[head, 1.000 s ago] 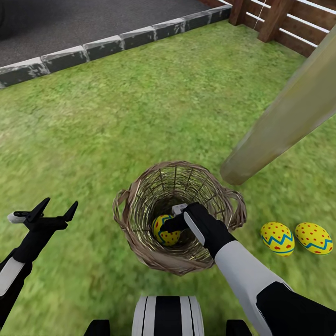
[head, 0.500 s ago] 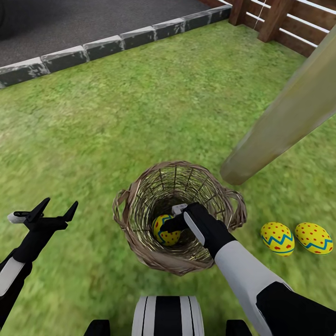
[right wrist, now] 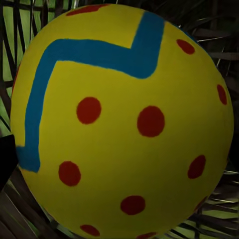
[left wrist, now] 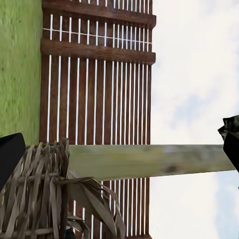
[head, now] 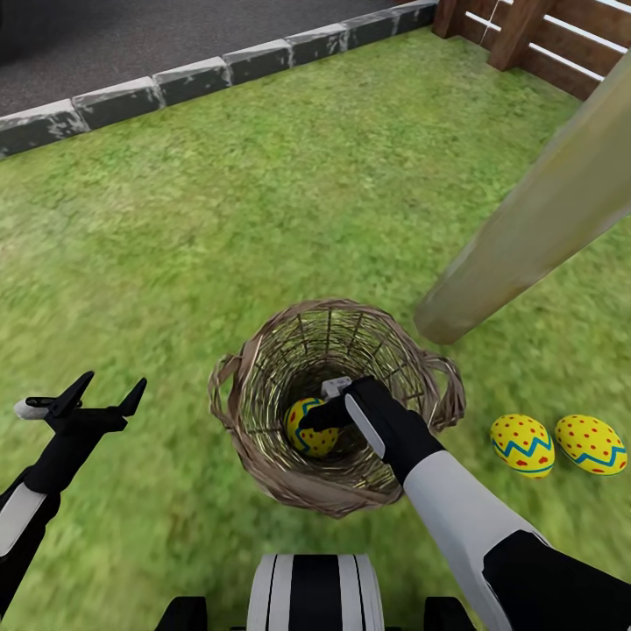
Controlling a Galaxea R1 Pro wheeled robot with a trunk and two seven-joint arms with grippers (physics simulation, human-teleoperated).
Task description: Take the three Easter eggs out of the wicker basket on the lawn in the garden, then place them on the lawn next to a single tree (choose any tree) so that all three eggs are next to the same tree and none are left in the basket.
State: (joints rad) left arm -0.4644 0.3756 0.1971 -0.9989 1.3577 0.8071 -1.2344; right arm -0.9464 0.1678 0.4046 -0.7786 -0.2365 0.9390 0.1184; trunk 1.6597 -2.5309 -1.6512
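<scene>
A wicker basket (head: pixel 263 456) sits on a green lawn (head: pixel 263 219), seen from above by the robot's head camera. The robot's right arm reaches down into the basket, and the fingers of the right gripper (head: pixel 317 419) are against a yellow Easter egg (head: pixel 308 436) lying at the basket's bottom; whether they have closed on it cannot be told from this view. In the right wrist view the same egg (right wrist: pixel 122 119) looms very close, yellow with a blue zigzag band and red dots, with dark woven twigs behind it. Two more eggs lie side by side on the grass to the right of the basket, a nearer one (head: pixel 521 445) and a farther one (head: pixel 590 444), both close to the foot of a leaning pale tree trunk (head: pixel 535 237). The left gripper (head: pixel 105 390) hangs over the grass to the left of the basket, its fingers spread wide and holding nothing. A row of grey kerb stones (head: pixel 193 79) edges a dark driveway (head: pixel 131 35) at the far side, and a brown wooden fence (head: pixel 543 44) stands at the far right. The left wrist view shows the basket's rim (left wrist: pixel 42 194), the trunk (left wrist: pixel 149 160) and the fence (left wrist: pixel 94 74).
</scene>
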